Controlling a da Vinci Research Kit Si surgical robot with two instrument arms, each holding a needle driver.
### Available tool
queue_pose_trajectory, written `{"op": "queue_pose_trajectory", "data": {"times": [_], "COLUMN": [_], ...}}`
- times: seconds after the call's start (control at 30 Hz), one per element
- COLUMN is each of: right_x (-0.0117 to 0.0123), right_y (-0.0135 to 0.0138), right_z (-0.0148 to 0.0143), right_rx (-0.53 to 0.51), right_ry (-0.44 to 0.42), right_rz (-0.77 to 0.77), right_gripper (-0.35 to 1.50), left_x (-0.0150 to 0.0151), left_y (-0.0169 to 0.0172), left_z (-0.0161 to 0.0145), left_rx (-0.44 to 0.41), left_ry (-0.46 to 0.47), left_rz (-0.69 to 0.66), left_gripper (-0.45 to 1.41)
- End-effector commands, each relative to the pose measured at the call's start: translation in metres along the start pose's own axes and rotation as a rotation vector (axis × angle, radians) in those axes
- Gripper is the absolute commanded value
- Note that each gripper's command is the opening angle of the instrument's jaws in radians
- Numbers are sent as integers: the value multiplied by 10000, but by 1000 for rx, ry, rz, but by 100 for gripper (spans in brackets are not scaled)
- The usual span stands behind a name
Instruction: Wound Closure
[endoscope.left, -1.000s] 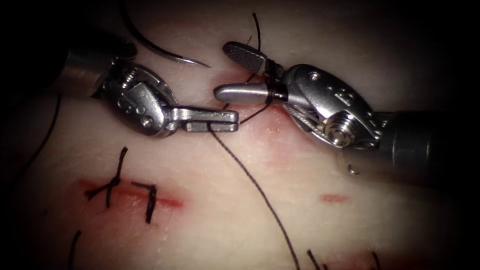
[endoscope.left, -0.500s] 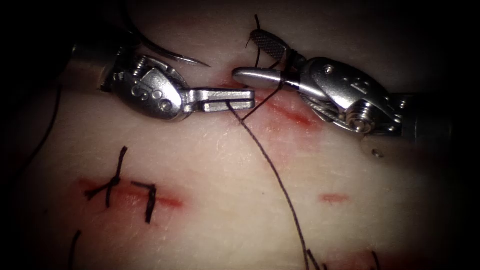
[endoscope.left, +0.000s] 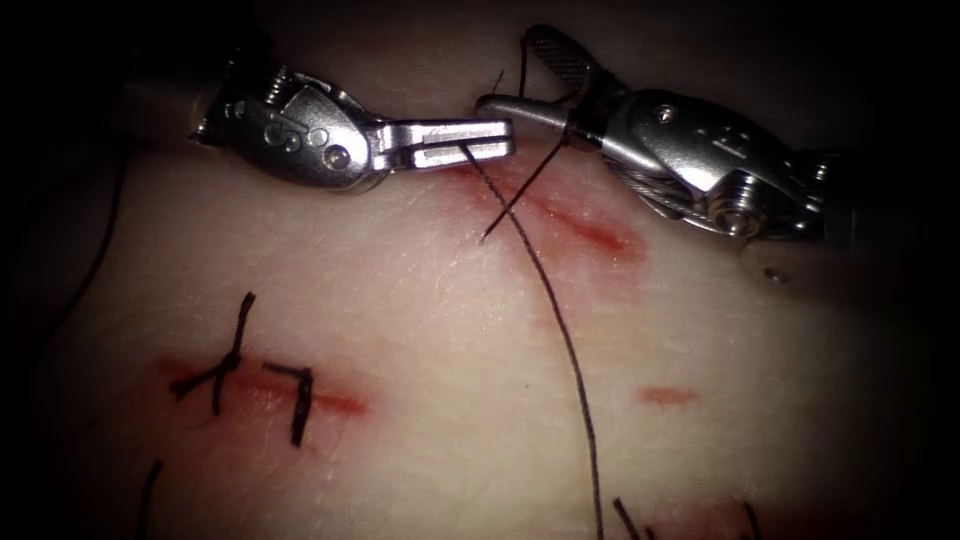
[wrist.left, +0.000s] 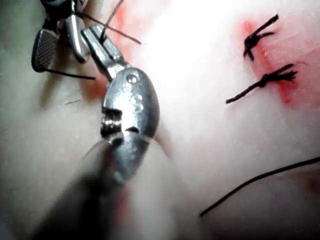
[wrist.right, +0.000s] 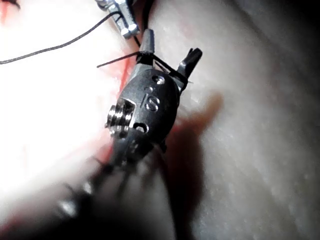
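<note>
left tool (endoscope.left: 462, 142): jaws clamped on thread (endoscope.left: 560, 330), limp and thin.
right tool (endoscope.left: 530, 80): jaws apart, thread probably wound around them.
needle: whereabouts unclear.

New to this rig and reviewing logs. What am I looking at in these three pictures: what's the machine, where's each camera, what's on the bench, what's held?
It is a surgical practice robot with two thin arms, each ending in a small two-jawed tool. The endoscope view looks down on the work from above and in front; the other two pictures come from cameras riding near each arm's wrist.

The pale surface is pork belly, the tissue, with a red cut being closed and finished stitches in an older cut.

The left tool has its jaws shut on the dark thread. The right tool has open jaws gripping nothing, with thread wrapped around their base. I cannot see the needle.
</note>
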Motion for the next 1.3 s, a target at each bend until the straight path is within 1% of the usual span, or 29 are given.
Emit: {"op": "queue_pose_trajectory", "data": {"times": [0.03, 0.27, 0.4, 0.43, 0.47, 0.5, 0.53, 0.57, 0.6, 0.73, 0.8, 0.83, 0.9, 0.93, 0.97, 1.07, 1.13, 1.3], "right_x": [1, -5, -14, -17, -17, -18, -19, -19, -19, -15, -11, -7, -5, -3, -3, 3, 5, 8], "right_y": [-1, -5, -8, -9, -9, -9, -11, -11, -13, -22, -27, -34, -38, -50, -50, -69, -71, -77], "right_z": [12, 23, 26, 26, 26, 26, 25, 25, 24, 21, 20, 20, 21, 24, 24, 32, 33, 30], "right_rx": [-1, -28, -19, -19, -19, -19, -16, -16, -16, -45, -56, -44, -28, -5, -5, -1, 0, -65], "right_ry": [-2, -63, -89, -93, -93, -92, -92, -92, -92, -99, -85, -62, -56, -40, -40, -22, -19, -9], "right_rz": [-2, -21, -34, -38, -38, -39, -39, -39, -39, -35, -28, -25, -21, -22, -22, -35, -39, -42], "right_gripper": [84, 84, 57, 42, 42, 36, -11, -11, -35, -35, -35, -35, -35, -35, -35, -35, -35, -35], "left_x": [-6, -11, -11, -12, -12, -12, -12, -12, -12, -11, -11, -11, -11, -11, -11, -11, -11, -11], "left_y": [0, 1, 3, 3, 3, 3, 3, 3, 3, 4, 4, 4, 3, 2, 2, 1, 1, -2], "left_z": [5, 5, 5, 5, 5, 5, 5, 5, 5, 4, 3, 2, 2, 1, 1, -2, -4, -11], "left_rx": [-2, -5, -8, -6, -6, -7, -7, -7, -6, -5, -5, -4, -4, -3, -3, -6, -7, 2], "left_ry": [-1, -16, -28, -30, -30, -32, -34, -34, -34, -35, -36, -37, -37, -38, -38, -39, -39, -53], "left_rz": [1, 0, 1, 1, 1, 1, 1, 1, 1, 1, 1, 1, 0, -1, -1, -19, -19, -34], "left_gripper": [-45, -45, -45, -45, -45, -45, -45, -45, -45, -45, -45, -45, -45, -45, -45, -45, -45, -45]}}
